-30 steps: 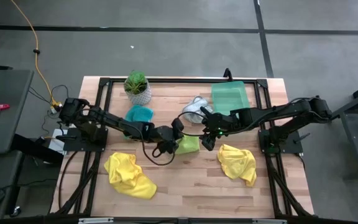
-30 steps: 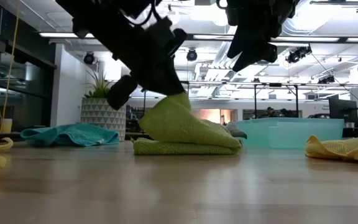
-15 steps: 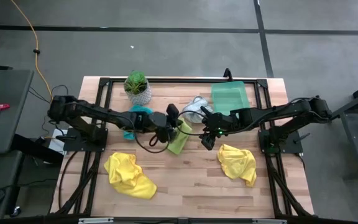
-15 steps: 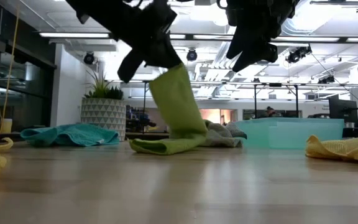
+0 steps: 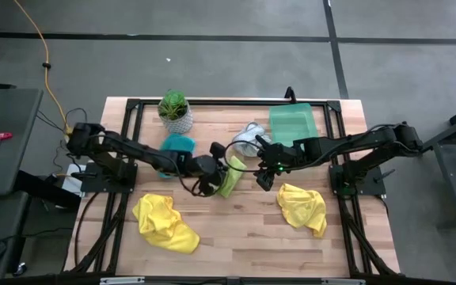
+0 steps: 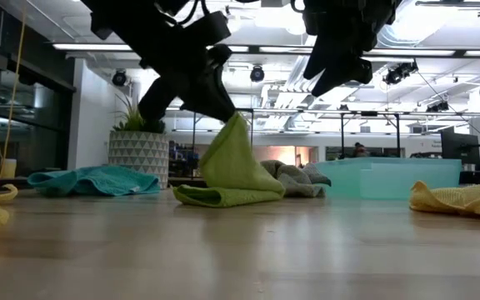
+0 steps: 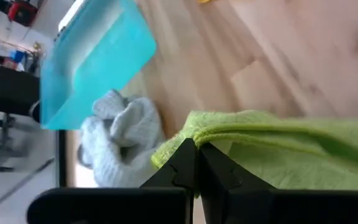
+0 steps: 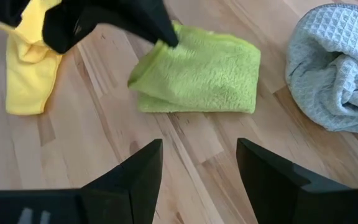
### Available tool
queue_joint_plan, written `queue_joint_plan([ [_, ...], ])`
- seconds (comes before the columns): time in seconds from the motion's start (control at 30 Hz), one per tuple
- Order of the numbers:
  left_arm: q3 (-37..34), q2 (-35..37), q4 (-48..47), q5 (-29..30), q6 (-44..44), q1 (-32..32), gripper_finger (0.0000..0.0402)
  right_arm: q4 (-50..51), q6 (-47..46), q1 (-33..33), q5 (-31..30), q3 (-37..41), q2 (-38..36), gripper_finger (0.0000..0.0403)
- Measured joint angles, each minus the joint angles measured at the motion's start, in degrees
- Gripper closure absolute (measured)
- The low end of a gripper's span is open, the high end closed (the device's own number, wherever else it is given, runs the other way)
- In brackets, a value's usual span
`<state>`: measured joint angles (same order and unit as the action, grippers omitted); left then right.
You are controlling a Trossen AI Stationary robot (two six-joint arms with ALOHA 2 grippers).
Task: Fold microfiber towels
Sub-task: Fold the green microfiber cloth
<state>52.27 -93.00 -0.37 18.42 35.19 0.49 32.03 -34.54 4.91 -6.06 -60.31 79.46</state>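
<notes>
the left hand (image 6: pixel 223 108) is closed on one edge of the soft lime green microfiber towel (image 6: pixel 233 171) and holds that edge up — the lower part of the towel lies folded on the wooden surface (image 6: pixel 248 250), near its middle. the right hand (image 5: pixel 263 176) hangs above the surface just beside the towel, fingers apart and empty. the crumpled grey-white microfiber towel (image 8: pixel 337 68) lies near — behind the green one.
</notes>
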Motion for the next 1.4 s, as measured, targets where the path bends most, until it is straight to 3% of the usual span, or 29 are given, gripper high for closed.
queue_joint_plan([
  [0.27, 0.0, -0.7, 0.2, -3.1, -12.6, -2.4, 0.0401, 0.0, 0.0, 0.0, 0.0, 0.0, 0.0, 0.0206],
  [0.47, 0.0, -0.7, 0.4, -3.1, -17.1, -2.7, 0.0389, 0.0, 0.0, 0.0, 0.0, 0.0, 0.0, 0.0206],
  [0.6, 0.0, -0.7, 0.1, -4.0, -17.6, -2.7, 0.0364, 0.0, 0.0, 0.0, -0.1, 0.0, 0.0, 0.0206],
  [0.83, 0.0, -0.7, 0.1, -13.2, -25.2, -3.1, 0.0290, 0.0, 0.0, 0.0, 0.0, 0.0, 0.0, 0.0206],
  [1.13, 0.0, -0.7, -1.5, -19.3, -32.0, -4.3, 0.0217, 0.3, 0.0, 0.0, 0.3, 0.0, 0.0, 0.0206],
  [1.4, 0.0, 1.9, -9.3, -15.3, -43.8, -7.1, 0.0213, 0.4, 0.3, 0.0, 0.2, 0.0, 0.0, 0.0206],
])
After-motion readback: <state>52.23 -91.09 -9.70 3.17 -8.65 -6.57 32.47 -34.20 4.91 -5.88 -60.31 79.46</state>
